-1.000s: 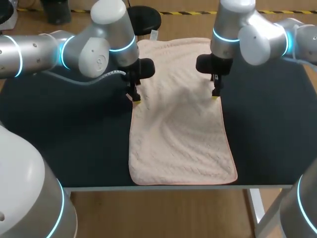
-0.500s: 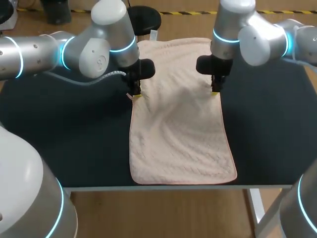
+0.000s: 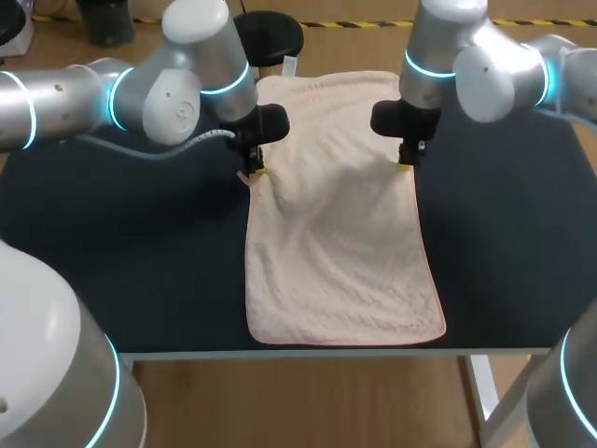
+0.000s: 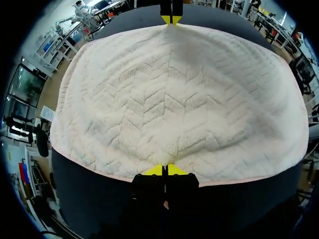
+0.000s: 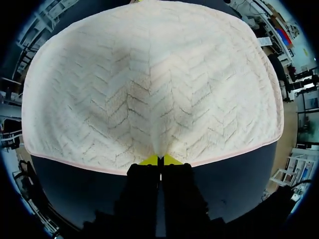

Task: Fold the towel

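A pale pink towel [image 3: 338, 215] with a chevron weave lies lengthwise on the dark table, its far end hanging over the back edge. My left gripper [image 3: 255, 173] is shut on the towel's left long edge about midway along, lifting it a little. My right gripper [image 3: 405, 163] is shut on the opposite long edge. In the left wrist view my left gripper [image 4: 164, 170] pinches the towel's [image 4: 174, 94] hem, and my right gripper [image 4: 171, 20] shows across the cloth. In the right wrist view my right gripper [image 5: 159, 160] pinches the near hem of the towel [image 5: 149, 79].
The dark table [image 3: 112, 261] has bare surface to the left and right of the towel. Its front edge [image 3: 336, 352] runs just below the towel's near end.
Both grippers have closed on the towel's long edges and risen slightly, pulling the edges up and a little toward the far side.
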### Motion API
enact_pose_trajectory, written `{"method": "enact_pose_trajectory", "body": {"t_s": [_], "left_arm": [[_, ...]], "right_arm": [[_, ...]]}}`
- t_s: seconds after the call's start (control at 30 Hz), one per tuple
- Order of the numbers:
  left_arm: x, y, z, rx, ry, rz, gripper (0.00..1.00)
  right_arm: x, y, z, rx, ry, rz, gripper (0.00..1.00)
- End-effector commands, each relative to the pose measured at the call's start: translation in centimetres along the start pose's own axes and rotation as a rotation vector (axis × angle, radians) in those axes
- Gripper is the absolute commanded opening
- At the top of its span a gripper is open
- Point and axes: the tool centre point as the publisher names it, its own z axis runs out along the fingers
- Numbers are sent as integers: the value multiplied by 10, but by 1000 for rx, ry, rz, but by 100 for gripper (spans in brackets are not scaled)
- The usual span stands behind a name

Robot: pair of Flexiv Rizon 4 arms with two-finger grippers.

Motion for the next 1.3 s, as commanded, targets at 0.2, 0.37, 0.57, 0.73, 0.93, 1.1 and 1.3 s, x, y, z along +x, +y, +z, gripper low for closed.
{"method": "enact_pose_trajectory", "body": {"t_s": [0.2, 0.37, 0.57, 0.73, 0.93, 1.1, 1.3], "left_arm": [[-2, -5, -53, -7, -86, -17, 0], [-25, -16, -101, 36, -179, -28, 0], [-47, -29, -146, 75, -269, -49, 0], [-66, -35, -179, 71, -329, -47, 0], [-93, -45, -213, 36, -386, -52, 0], [-117, -60, -237, 62, -462, -44, 0], [-139, -75, -255, 72, -536, -44, 0]], "right_arm": [[3, -4, -51, -21, -60, -21, 0], [-12, -1, -107, -26, -141, -96, 0], [-25, 6, -155, -21, -214, -174, 0], [-38, 3, -188, -48, -258, -165, 0], [-66, -3, -221, -49, -336, -124, 0], [-90, 1, -253, -55, -419, -134, 0], [-115, 12, -280, -55, -496, -175, 0]]}}
